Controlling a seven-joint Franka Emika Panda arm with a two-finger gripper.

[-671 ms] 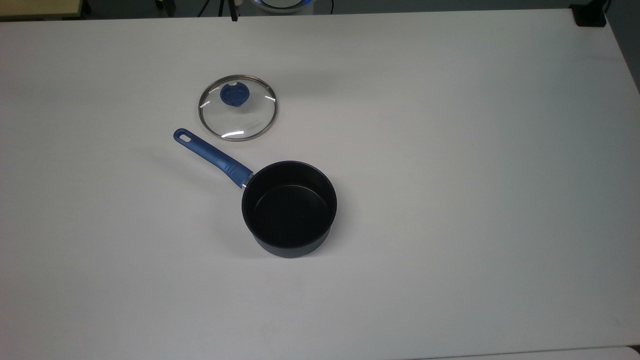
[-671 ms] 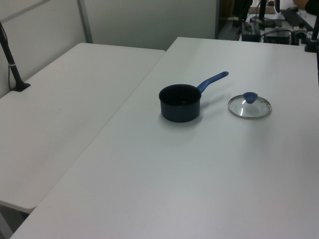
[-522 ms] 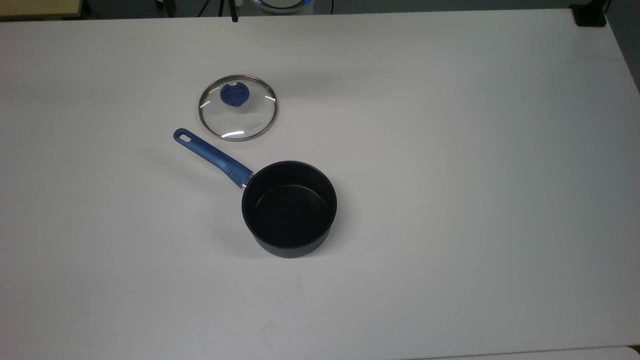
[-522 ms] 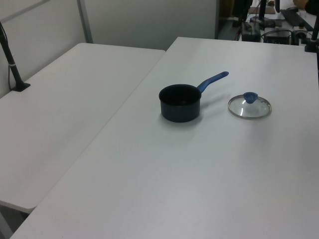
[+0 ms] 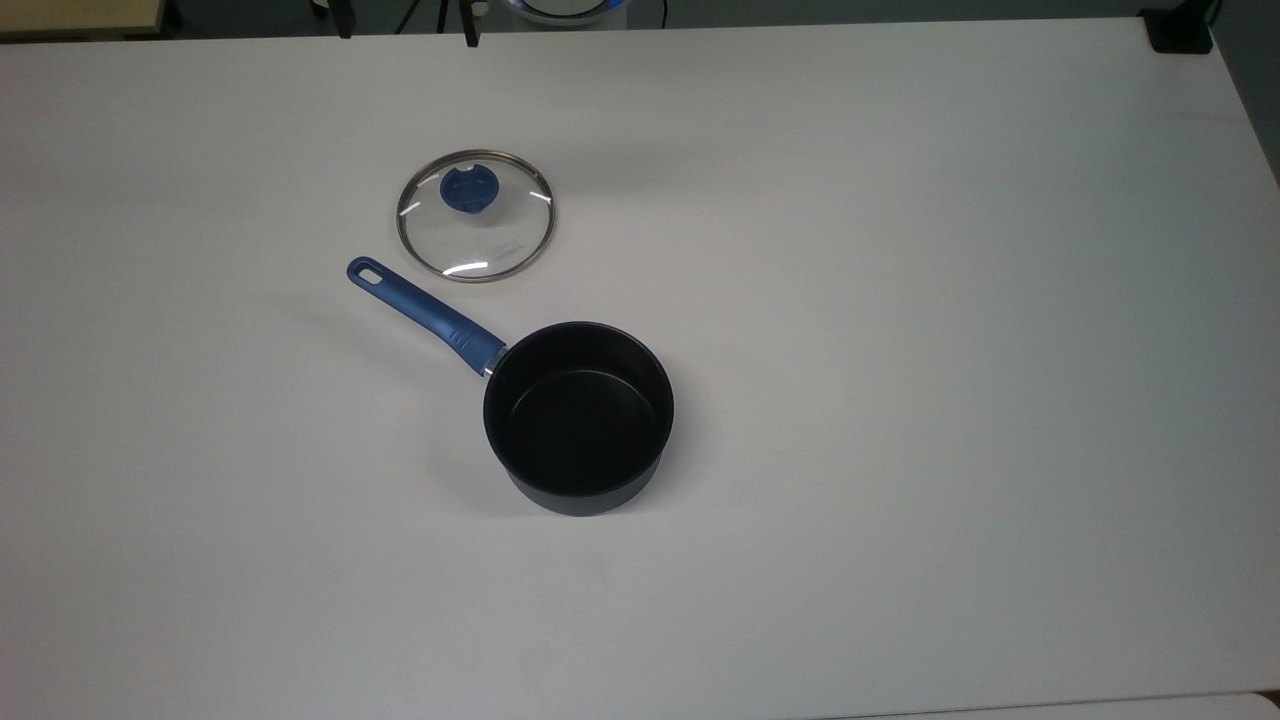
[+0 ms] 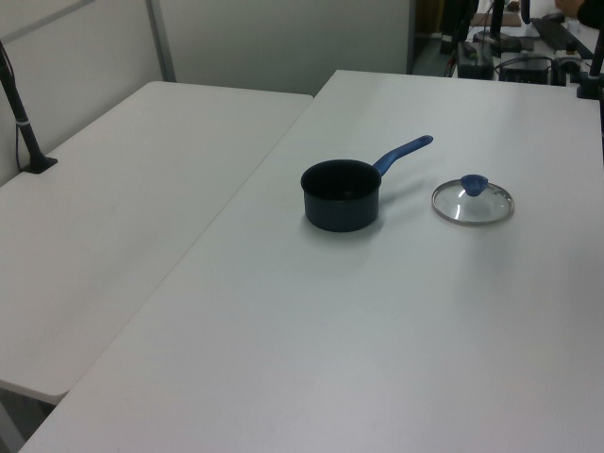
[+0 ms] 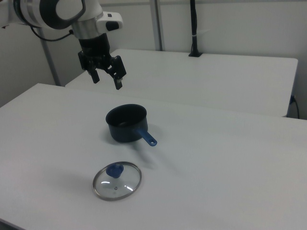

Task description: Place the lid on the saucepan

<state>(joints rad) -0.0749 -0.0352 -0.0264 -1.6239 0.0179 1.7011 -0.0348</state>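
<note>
Hand: the hand (image 7: pixel 106 76) hangs in the air high over the table (image 7: pixel 230 158), fingers spread wide with nothing between them, pointing down. In the right view it sits above and toward the right view's left of the saucepan.

Lid: the lid (image 5: pixel 475 215) lies flat on the table, knob (image 5: pixel 467 189) up, steel rim all round on the surface. In the top view it is above and toward the top view's left of the pan bowl, just beside the end of the handle but apart from it.

Saucepan: the saucepan (image 5: pixel 578 416) stands upright and uncovered, dark inside visible, nothing in it. Its blue handle (image 5: pixel 424 315) runs toward the top view's upper left, its holed end near the lid's rim.

Key relation: in the right view the lid (image 7: pixel 117 180) is nearer the camera than the pan (image 7: pixel 126 123), and the hand is on the far side of the pan. So the lid lies beyond the pan from the hand; judged route is across over the pan, then down.

Grasp target: judged to be the knob, upright at lid centre.

Progress: judged not begun; lid untouched, pan uncovered.

Risk: judged that the handle end lies close to the lid's rim, so a low approach could nudge it.
</note>
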